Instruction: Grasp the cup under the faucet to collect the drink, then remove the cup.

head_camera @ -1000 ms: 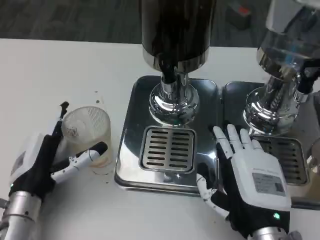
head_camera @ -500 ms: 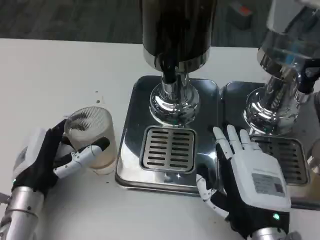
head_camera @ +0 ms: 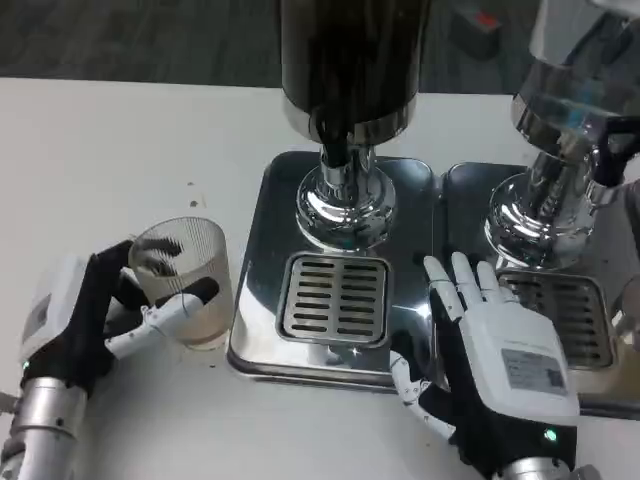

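Clear ribbed cup point(head_camera: 185, 280) now sits pinched in my left robot hand point(head_camera: 95, 320), closer to the drip tray point(head_camera: 335, 298); my right robot hand point(head_camera: 495, 365) rests spread.

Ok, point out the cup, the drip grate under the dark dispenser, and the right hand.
cup point(head_camera: 188, 275), head view, on its ribbed side wall.
drip grate point(head_camera: 335, 298), head view, on its slotted middle.
right hand point(head_camera: 500, 365), head view, on its white back.
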Available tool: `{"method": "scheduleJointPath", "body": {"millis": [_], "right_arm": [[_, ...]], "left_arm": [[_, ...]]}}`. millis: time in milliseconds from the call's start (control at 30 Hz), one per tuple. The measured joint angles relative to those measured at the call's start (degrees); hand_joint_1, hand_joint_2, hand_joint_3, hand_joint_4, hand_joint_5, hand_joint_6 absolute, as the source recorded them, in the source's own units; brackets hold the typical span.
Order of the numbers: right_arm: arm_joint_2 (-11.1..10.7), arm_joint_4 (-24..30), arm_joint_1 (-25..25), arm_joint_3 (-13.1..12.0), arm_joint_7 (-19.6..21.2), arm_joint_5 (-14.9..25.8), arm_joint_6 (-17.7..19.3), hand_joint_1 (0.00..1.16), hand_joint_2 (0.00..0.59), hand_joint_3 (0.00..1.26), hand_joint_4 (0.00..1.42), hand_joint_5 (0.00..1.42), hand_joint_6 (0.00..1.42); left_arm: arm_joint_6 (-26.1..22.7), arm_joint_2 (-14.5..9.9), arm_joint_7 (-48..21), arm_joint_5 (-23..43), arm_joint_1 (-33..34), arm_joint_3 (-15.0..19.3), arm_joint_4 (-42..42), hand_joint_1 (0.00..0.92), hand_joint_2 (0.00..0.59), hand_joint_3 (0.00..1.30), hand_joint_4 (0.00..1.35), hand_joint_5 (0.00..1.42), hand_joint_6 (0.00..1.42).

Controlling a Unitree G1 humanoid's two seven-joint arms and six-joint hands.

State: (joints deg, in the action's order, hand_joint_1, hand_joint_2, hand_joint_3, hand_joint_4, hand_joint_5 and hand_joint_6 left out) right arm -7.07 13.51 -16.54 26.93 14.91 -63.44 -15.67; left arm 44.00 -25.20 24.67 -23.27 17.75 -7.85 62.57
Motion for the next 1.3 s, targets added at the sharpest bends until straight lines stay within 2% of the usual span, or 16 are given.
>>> {"method": "scheduleJointPath", "body": {"millis": [300, 967, 1300], "right_arm": [[0.02, 0.00, 0.03, 0.00, 0.00, 0.11, 0.00, 0.41, 0.530, 0.09, 0.00, 0.00, 0.11], [0.01, 0.00, 0.11, -0.40, 0.14, 0.26, 0.00, 0.42, 0.522, 0.09, 0.00, 0.00, 0.11], [0.04, 0.00, 0.31, -0.44, 0.62, 0.22, -0.36, 0.42, 0.521, 0.09, 0.00, 0.00, 0.11]], "left_arm": [[0.31, -0.02, 1.36, -1.09, -0.22, -0.07, 0.12, 0.421, 0.105, 0.58, 0.68, 0.90, 0.94], [2.75, 0.39, 5.29, -4.42, 0.73, -0.55, 0.00, 0.411, 0.091, 0.62, 0.73, 0.96, 0.97], [3.79, 1.00, 7.07, -8.66, 3.22, -3.09, -1.43, 0.406, 0.084, 0.62, 0.74, 0.95, 0.96]]}}
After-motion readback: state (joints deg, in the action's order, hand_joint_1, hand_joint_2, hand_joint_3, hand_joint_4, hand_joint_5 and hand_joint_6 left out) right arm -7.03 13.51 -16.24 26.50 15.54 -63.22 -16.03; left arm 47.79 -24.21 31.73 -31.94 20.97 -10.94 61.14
